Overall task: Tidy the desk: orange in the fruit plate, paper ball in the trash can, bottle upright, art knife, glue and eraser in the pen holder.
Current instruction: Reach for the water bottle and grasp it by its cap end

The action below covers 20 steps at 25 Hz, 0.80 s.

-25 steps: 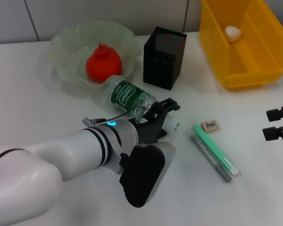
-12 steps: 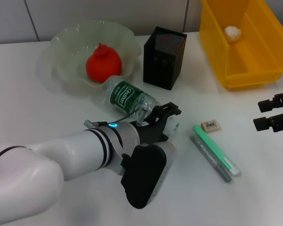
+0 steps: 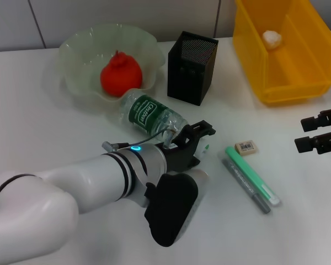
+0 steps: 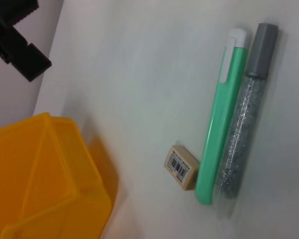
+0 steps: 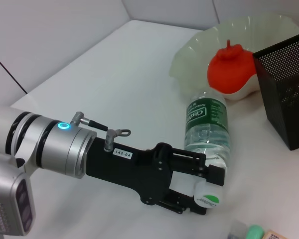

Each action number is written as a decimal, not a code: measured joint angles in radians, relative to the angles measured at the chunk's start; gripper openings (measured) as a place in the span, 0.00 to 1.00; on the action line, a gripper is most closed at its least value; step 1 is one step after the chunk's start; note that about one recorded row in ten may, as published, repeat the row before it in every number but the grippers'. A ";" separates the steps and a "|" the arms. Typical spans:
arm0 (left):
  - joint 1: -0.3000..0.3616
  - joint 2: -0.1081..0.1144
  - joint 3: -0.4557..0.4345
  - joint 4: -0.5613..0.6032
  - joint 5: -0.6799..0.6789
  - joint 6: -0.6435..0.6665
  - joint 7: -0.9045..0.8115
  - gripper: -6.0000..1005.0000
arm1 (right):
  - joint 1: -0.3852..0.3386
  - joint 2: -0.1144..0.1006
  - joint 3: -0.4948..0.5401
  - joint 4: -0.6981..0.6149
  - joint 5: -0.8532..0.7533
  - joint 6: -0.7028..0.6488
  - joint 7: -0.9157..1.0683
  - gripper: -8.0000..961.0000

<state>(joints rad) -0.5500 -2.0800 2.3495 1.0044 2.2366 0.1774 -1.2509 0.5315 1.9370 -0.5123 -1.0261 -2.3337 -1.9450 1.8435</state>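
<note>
The clear bottle (image 3: 151,115) with the green label lies on its side in front of the fruit plate (image 3: 71,52). My left gripper (image 3: 201,144) is part open at the bottle's cap end (image 5: 208,191). The orange (image 3: 120,74) sits in the pale-green plate. Inside the yellow trash can (image 3: 298,77) rests the paper ball (image 3: 272,37). The eraser (image 3: 246,147), the green art knife (image 3: 252,175) and the grey glue (image 3: 245,186) lie on the table right of the bottle. Behind the bottle stands the black pen holder (image 3: 190,66). My right gripper (image 3: 301,134) hangs open at the right edge.
The white left arm (image 3: 71,187) stretches across the front of the table. In the left wrist view the eraser (image 4: 182,167) lies next to the knife (image 4: 222,114) and glue (image 4: 244,119), with the trash can (image 4: 40,184) close by.
My right gripper has come a little inward from the right edge. The left gripper has crept slightly toward the cap end of the bottle, which still lies flat.
</note>
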 joint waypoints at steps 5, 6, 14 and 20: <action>-0.022 0.000 0.000 -0.015 -0.029 0.009 -0.002 0.66 | 0.002 0.009 0.000 -0.002 0.000 0.002 0.000 0.79; -0.026 0.000 0.000 -0.020 -0.035 0.010 -0.001 0.66 | 0.003 0.009 0.000 -0.003 0.000 0.004 0.000 0.79; -0.033 0.000 0.002 -0.031 -0.039 0.014 -0.004 0.58 | 0.007 0.010 -0.002 0.000 -0.001 0.012 -0.002 0.79; -0.041 0.000 0.003 -0.043 -0.050 0.012 0.004 0.45 | 0.010 0.015 -0.009 0.002 0.003 0.025 -0.005 0.79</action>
<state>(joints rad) -0.5908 -2.0801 2.3524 0.9609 2.1866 0.1897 -1.2473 0.5413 1.9523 -0.5212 -1.0244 -2.3311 -1.9201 1.8384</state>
